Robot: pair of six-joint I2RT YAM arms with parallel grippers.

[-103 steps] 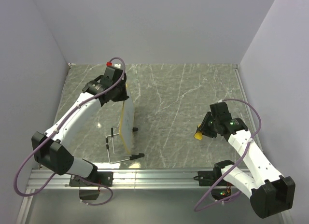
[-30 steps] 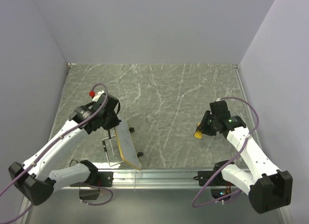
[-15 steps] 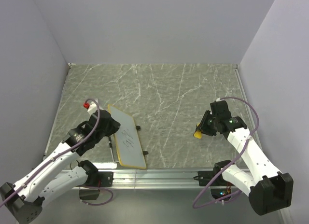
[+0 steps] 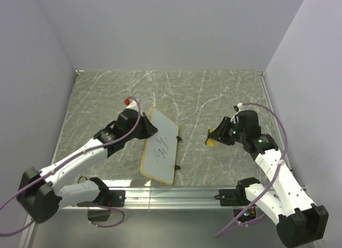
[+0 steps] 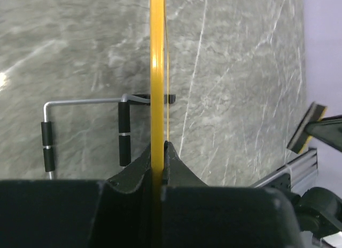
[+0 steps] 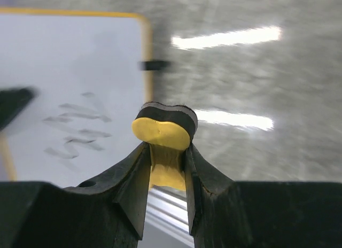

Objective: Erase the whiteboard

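Note:
The whiteboard (image 4: pixel 161 152), white with a thin yellow frame and a dark scribble (image 4: pixel 160 148), faces up left of the table's middle. My left gripper (image 4: pixel 146 128) is shut on its upper left edge. In the left wrist view the yellow frame (image 5: pixel 156 71) runs edge-on between my left gripper (image 5: pixel 158 152) jaws. My right gripper (image 4: pixel 216 137) is shut on a small yellow eraser (image 4: pixel 211 141), a short way right of the board. In the right wrist view the eraser (image 6: pixel 164 131) sticks out of my right gripper (image 6: pixel 165 154), with the whiteboard (image 6: pixel 80 55) and scribble (image 6: pixel 75 128) ahead to its left.
Two small black feet (image 4: pixel 178 138) jut from the board's right edge. A bent wire stand with black sleeves (image 5: pixel 124 133) shows behind the board. An aluminium rail (image 4: pixel 176 193) runs along the table's near edge. Grey walls close in the left, back and right sides.
My left arm has swung the whiteboard to the right towards the table's middle and turned it. My right gripper has moved left with the eraser, closer to the board.

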